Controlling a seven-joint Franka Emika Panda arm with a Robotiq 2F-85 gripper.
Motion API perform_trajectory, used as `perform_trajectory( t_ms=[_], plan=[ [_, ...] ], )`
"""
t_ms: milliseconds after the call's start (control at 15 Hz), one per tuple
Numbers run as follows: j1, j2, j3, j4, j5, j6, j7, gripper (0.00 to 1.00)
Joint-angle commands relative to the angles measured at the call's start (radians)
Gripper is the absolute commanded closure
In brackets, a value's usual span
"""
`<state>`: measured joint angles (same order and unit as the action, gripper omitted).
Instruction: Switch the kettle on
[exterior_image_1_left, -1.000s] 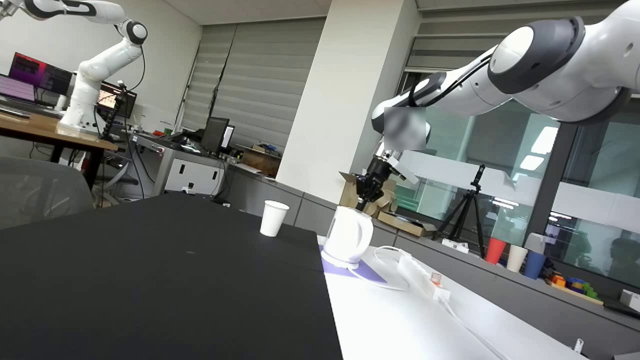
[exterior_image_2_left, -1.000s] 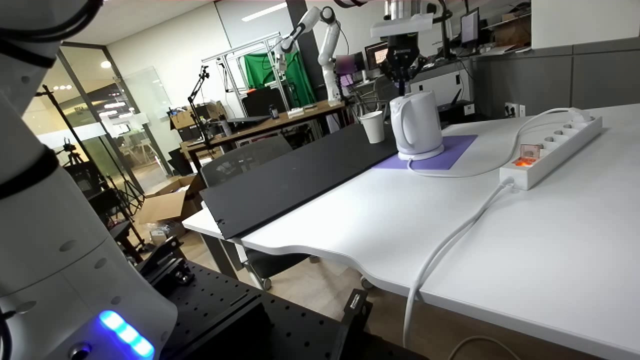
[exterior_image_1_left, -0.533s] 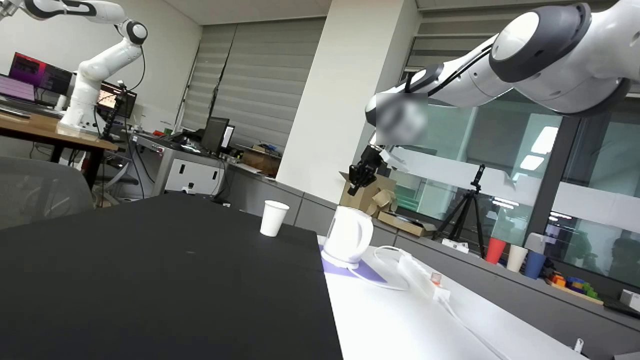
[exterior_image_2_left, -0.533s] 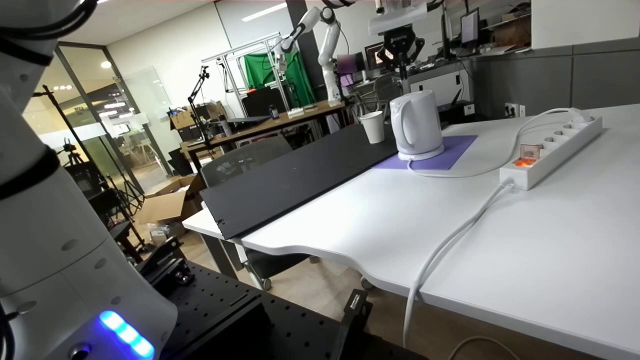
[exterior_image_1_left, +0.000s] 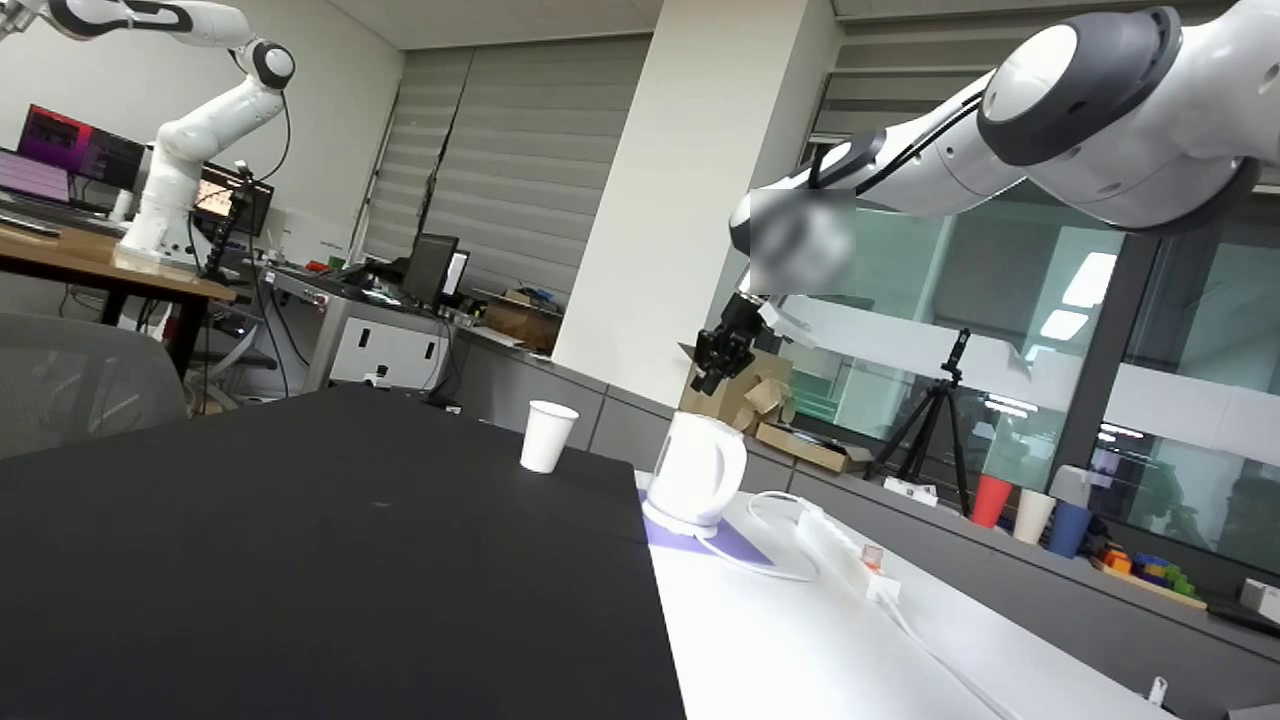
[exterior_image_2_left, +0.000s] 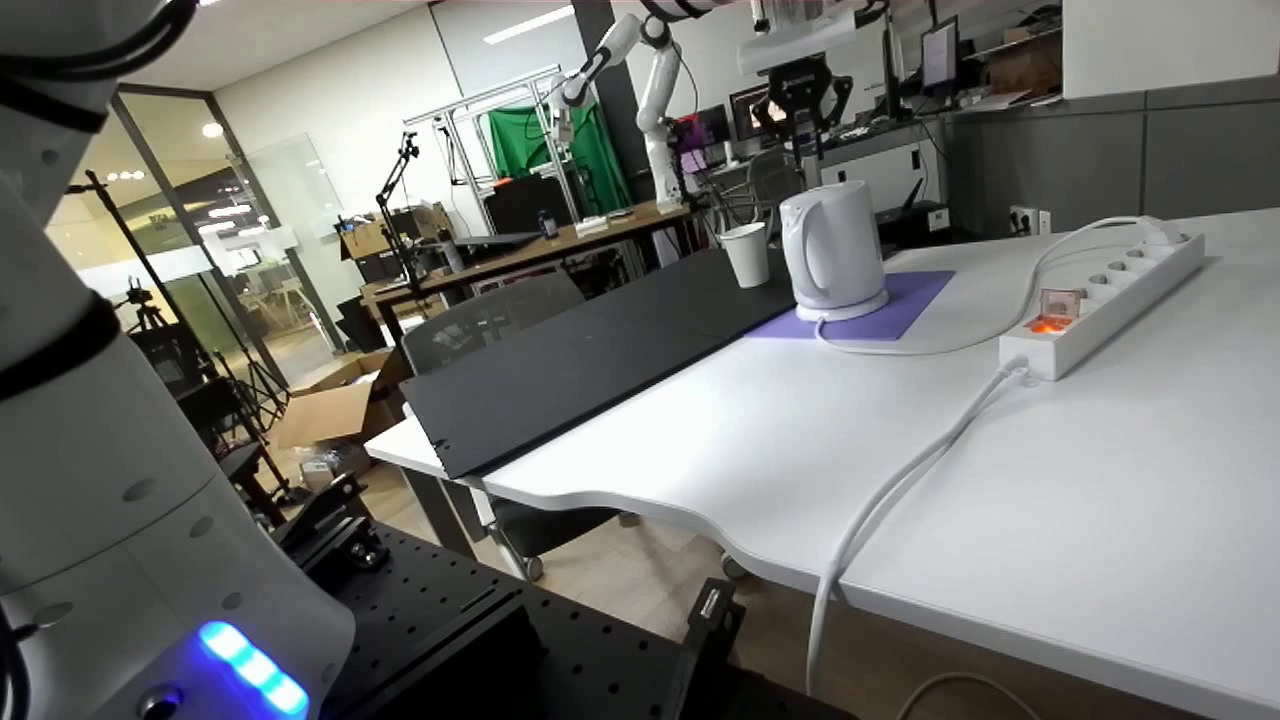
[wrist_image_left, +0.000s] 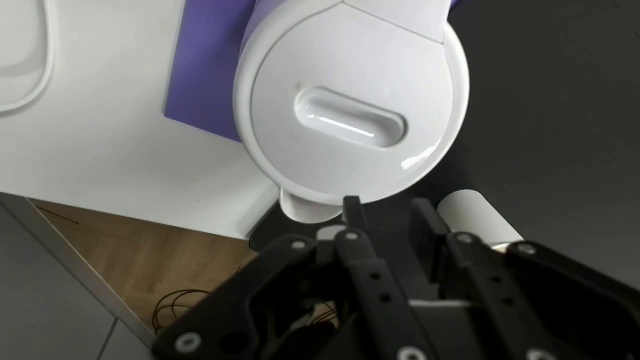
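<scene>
Below our gripper's level (wrist_image_left: 388, 202) and near it, yet apart, the white kettle (exterior_image_2_left: 833, 250) stands upright on a purple mat (exterior_image_2_left: 918, 298); our fingers (wrist_image_left: 355, 216) sit partly spread, gripping nothing.

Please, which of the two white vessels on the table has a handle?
The white, rounded, jug-shaped kettle on the purple sheet: a loop handle projects from its side. The smaller, plain white tapered cup on the black surface shows no handle.
</scene>
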<state>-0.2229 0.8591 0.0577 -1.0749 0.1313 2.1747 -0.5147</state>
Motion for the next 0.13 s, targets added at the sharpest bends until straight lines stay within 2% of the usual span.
perform_trajectory(
  t_ms=[0,67],
  plan=[
    [-0.007,0.002,0.011,0.005,-0.010,-0.004,0.004,0.69],
    [-0.007,0.002,0.011,0.005,-0.010,-0.004,0.004,0.69]
  ],
)
